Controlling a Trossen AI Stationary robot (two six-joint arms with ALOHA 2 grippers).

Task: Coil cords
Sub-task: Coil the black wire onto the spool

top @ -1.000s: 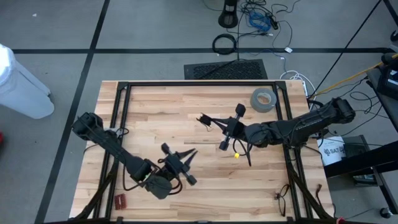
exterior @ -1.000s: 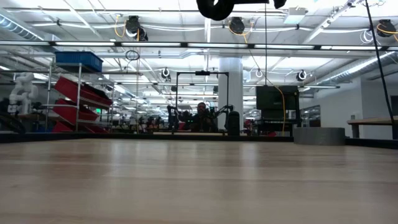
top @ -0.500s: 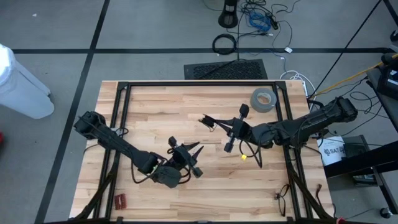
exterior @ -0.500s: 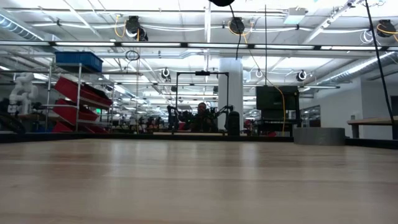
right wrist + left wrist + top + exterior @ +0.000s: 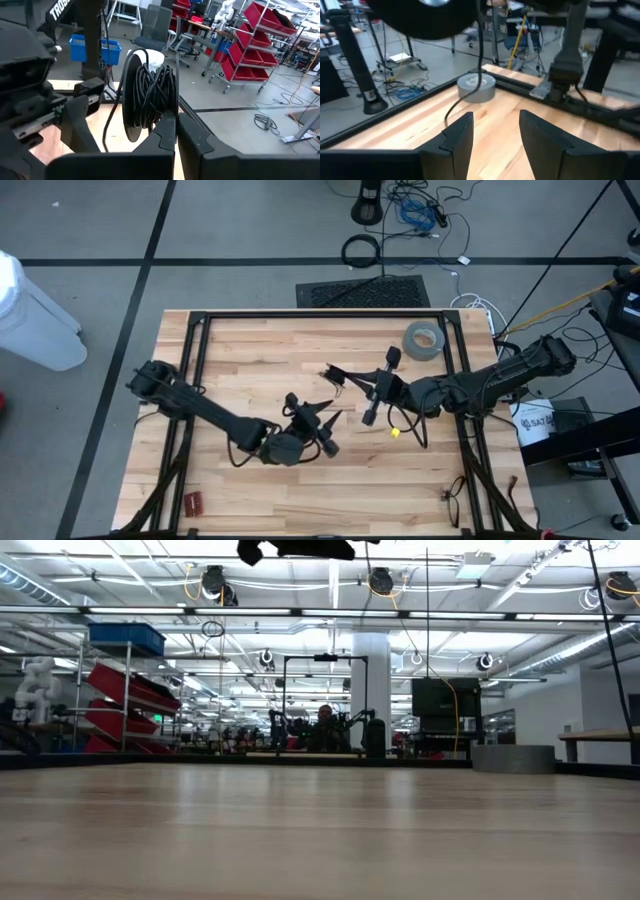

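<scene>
Cords [image 5: 150, 95], bundled mid-frame, sit pinched in the right gripper [image 5: 368, 392]'s closed fingers above the surface [image 5: 250, 345], while the left gripper [image 5: 318, 423], fingers parted and empty, hangs lower-centre; winding appears underway, next needing a loose strand caught.

A grey floor [image 5: 90, 240] crossed by dark lines surrounds the wooden table [image 5: 250, 350], with loose cables [image 5: 420, 210] and a black mat [image 5: 362, 290] beyond its far edge. Across the hall stand red bin racks [image 5: 130, 705], a white column [image 5: 370, 675] and ceiling lights [image 5: 215, 580].
</scene>
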